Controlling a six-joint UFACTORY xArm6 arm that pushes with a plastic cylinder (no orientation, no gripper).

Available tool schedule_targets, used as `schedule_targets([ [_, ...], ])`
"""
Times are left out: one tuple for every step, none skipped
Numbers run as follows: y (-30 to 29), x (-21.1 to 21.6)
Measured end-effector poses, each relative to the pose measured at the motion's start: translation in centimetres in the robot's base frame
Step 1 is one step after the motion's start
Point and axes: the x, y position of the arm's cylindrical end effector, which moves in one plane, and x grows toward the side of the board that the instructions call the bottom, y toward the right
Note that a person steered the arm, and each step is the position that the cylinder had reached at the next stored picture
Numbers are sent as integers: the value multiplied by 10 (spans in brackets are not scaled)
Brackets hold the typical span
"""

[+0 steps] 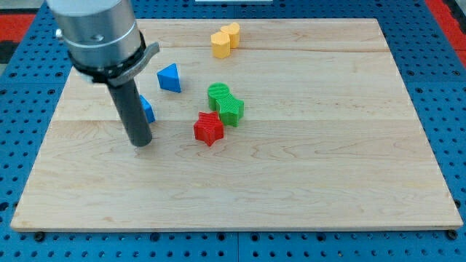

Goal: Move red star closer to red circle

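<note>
The red star [209, 128] lies near the middle of the wooden board [306, 167], touching the lower left of the green blocks. My tip [140, 143] rests on the board to the star's left, about a block's width apart from it. No red circle shows in the view; the arm's body hides part of the board's upper left.
Two green blocks [226, 102] sit together just above and right of the star. A blue triangle [170, 78] lies at upper left; another blue block [147, 110] is half hidden behind the rod. Two yellow blocks [225, 39] sit at the top edge.
</note>
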Motion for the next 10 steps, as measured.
schedule_targets([
  [17, 32],
  [72, 36],
  [107, 30],
  [107, 12],
  [100, -14],
  [87, -28],
  [88, -24],
  [109, -17],
  [116, -23],
  [93, -42],
])
